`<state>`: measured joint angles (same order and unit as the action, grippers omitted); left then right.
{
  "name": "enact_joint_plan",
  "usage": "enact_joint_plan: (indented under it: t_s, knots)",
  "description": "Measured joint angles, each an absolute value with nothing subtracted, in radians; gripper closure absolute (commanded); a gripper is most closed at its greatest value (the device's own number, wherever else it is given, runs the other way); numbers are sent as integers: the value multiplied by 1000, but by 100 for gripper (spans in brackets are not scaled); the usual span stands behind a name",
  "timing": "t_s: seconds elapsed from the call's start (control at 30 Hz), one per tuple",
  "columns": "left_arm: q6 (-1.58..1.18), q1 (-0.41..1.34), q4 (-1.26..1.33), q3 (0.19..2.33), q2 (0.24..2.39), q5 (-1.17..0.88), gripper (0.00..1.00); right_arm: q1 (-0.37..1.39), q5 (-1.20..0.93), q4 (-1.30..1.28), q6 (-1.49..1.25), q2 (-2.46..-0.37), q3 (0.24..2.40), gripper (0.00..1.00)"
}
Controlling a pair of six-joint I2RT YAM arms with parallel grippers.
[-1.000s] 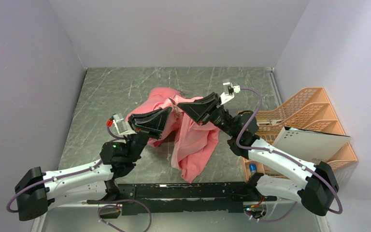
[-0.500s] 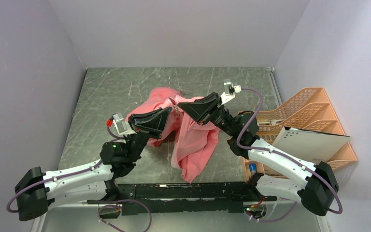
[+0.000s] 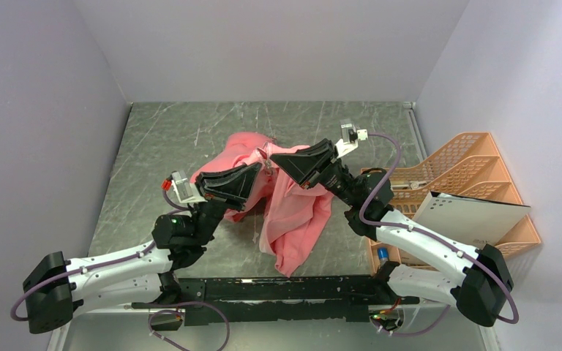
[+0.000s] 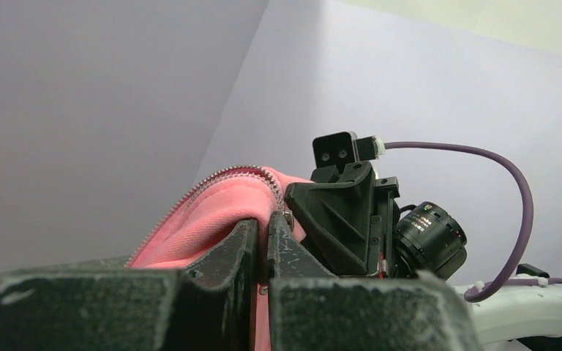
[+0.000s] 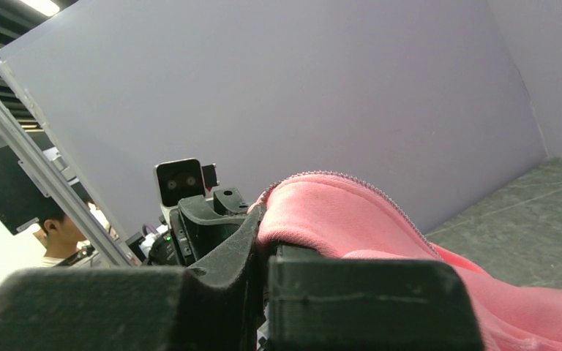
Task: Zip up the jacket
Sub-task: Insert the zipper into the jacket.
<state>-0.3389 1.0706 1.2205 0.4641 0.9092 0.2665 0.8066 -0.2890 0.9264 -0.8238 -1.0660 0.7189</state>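
Centre frame, left gripper (image 4: 262, 232) and right gripper (image 5: 262, 245) each clamp the jacket (image 3: 293, 216) by its zipper edge (image 4: 212, 183), holding it above the table (image 3: 161, 139), probably to stretch the teeth straight.

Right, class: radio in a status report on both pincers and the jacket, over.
Left pincer shut on jacket. Right pincer shut on jacket. Jacket partly lifted, bunched, zipper teeth exposed. Orange rack off right.

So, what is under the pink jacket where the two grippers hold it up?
Only grey table shows around the jacket, shadowed beneath the raised fold. The left gripper and right gripper pinch its zipper edge. Anything under the heaped fabric is covered.
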Motion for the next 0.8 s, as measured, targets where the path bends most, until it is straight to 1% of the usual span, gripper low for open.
enact_joint_plan:
  t_s: [0.8]
  knots:
    - [-345, 1071, 1238, 463, 913, 286, 95, 807, -290, 927, -831, -1077, 719, 100]
